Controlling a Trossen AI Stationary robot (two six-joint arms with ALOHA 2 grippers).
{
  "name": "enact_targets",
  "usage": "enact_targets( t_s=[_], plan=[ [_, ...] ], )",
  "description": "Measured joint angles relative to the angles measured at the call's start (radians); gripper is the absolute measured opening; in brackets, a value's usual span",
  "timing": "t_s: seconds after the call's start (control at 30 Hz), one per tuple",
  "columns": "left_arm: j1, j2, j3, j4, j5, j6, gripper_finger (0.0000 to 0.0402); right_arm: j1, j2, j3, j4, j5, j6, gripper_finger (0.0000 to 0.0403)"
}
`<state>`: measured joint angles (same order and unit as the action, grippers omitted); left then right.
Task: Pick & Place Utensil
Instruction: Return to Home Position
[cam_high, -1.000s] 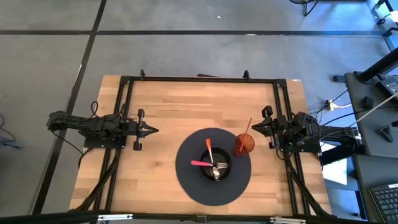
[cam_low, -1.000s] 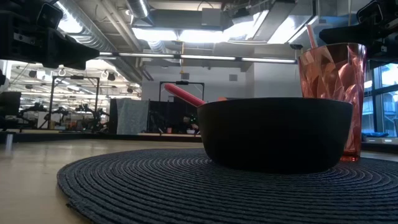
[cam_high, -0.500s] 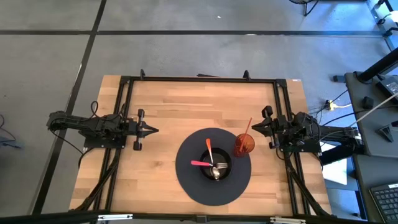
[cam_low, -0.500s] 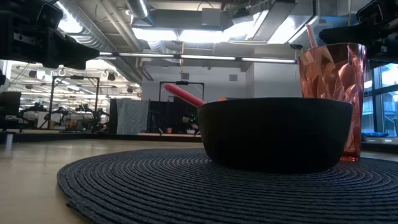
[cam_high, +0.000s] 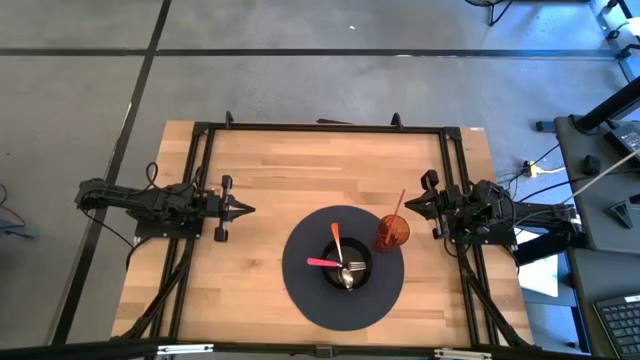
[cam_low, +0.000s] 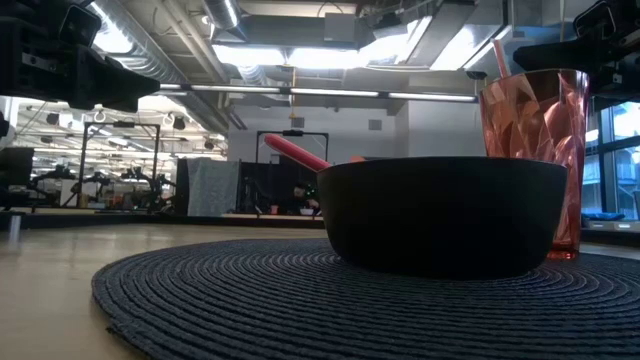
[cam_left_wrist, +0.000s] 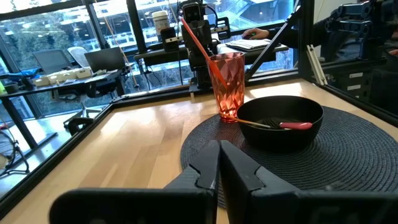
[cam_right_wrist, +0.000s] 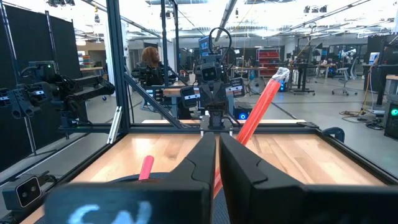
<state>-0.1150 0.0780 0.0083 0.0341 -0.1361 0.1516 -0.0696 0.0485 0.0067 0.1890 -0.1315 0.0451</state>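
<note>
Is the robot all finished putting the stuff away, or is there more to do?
It looks nearly finished. The straw stands in the cup, and the spoon and fork lie in the bowl. Nothing is in hand: the left gripper and right gripper are shut and empty, at the sides of the table. Little seems left.

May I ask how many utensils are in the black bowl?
2. A spoon with an orange handle pointing at the table's far edge, and a fork with a pink handle pointing left. The bowl seems to hide nothing more.
</note>
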Motion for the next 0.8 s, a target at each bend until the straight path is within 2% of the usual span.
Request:
enact_targets(
  t_s=[0.8],
  plan=[
    [0.0,0.0,0.0,0.0,0.0,0.0,0.0004,0.0,0.0,0.0,0.0,0.0,0.0,0.0023]
  ],
)
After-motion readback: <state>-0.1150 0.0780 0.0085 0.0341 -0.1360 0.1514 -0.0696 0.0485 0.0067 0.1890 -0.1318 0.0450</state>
